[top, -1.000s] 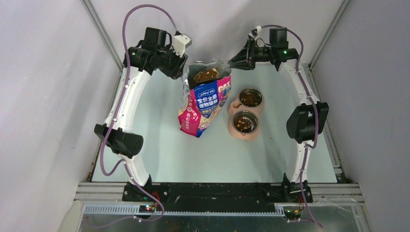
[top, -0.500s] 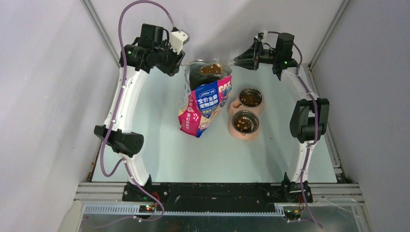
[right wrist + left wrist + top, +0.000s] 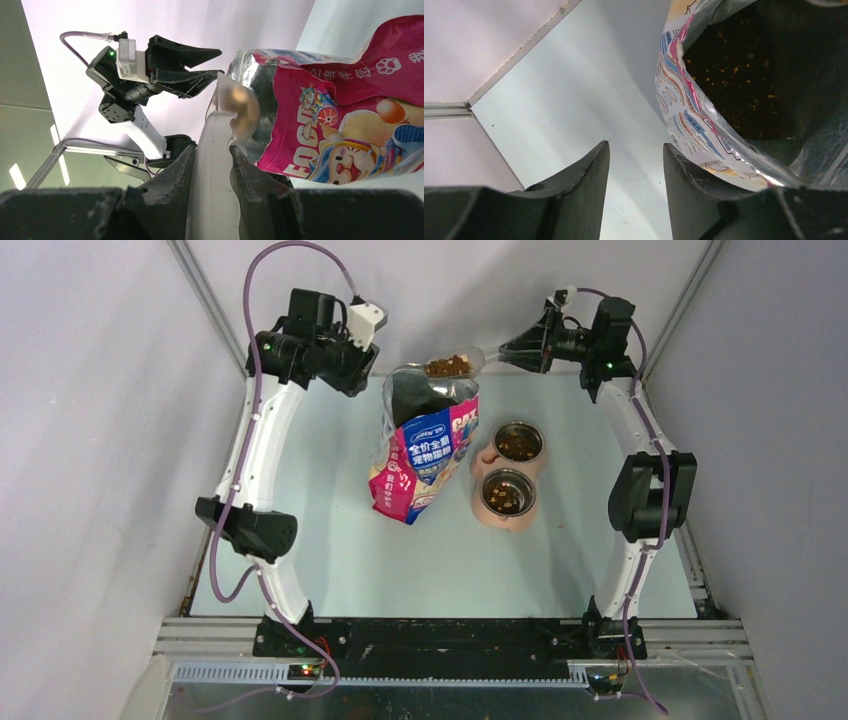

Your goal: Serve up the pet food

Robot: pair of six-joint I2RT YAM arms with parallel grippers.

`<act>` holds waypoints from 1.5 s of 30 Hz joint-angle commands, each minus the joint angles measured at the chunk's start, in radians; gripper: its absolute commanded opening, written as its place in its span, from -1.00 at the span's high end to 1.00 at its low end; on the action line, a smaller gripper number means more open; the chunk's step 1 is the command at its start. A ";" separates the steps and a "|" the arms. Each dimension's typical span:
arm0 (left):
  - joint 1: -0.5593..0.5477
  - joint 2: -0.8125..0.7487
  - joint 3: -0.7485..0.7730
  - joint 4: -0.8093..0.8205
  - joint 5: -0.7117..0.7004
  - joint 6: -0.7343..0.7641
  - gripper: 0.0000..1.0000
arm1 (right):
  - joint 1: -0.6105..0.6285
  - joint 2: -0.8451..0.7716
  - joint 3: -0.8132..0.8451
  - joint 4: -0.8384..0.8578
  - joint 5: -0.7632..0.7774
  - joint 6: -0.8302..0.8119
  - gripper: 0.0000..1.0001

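The pink and blue bag [image 3: 425, 450] stands open at the back of the table. Pet food kibble lies inside it in the left wrist view [image 3: 739, 65]. My right gripper [image 3: 508, 348] is shut on the handle of the clear scoop [image 3: 212, 165]. It holds the scoop level above the bag's mouth with a heap of kibble [image 3: 449, 365] in it. My left gripper [image 3: 372, 362] is open and empty [image 3: 634, 147]. It sits beside the bag's left rim [image 3: 684, 115], with a small gap between them. Two steel bowls [image 3: 519, 443] [image 3: 504, 493] each hold some kibble.
The bowls sit in a pink stand [image 3: 484, 508] right of the bag. The back wall and metal frame rails [image 3: 205, 300] stand close behind both grippers. The left arm's gripper shows in the right wrist view [image 3: 190, 70], just past the scoop.
My right gripper has lifted the scoop of kibble out of the bag's mouth, up and to the right. My left gripper has shifted slightly left from the bag's rim.
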 commanded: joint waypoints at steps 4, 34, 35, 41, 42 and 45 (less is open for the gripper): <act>0.007 0.011 0.058 0.038 -0.045 -0.008 -0.04 | -0.082 -0.104 -0.031 0.050 -0.022 0.018 1.00; 0.013 0.023 -0.020 0.163 0.040 -0.054 -0.06 | -0.426 -0.503 -0.681 -0.029 -0.022 -0.171 1.00; 0.015 0.020 -0.028 0.168 0.045 -0.059 -0.06 | -0.437 -0.513 -0.696 -0.050 -0.019 -0.212 1.00; 0.031 -0.016 -0.109 0.209 0.075 -0.095 -0.05 | -0.490 -0.620 -0.840 -0.292 0.012 -0.437 1.00; 0.033 -0.026 -0.118 0.219 0.077 -0.099 -0.05 | -0.497 -0.630 -0.856 -0.307 0.015 -0.471 1.00; 0.038 -0.040 -0.153 0.235 0.089 -0.112 -0.04 | -0.530 -0.669 -0.930 -0.374 0.033 -0.534 1.00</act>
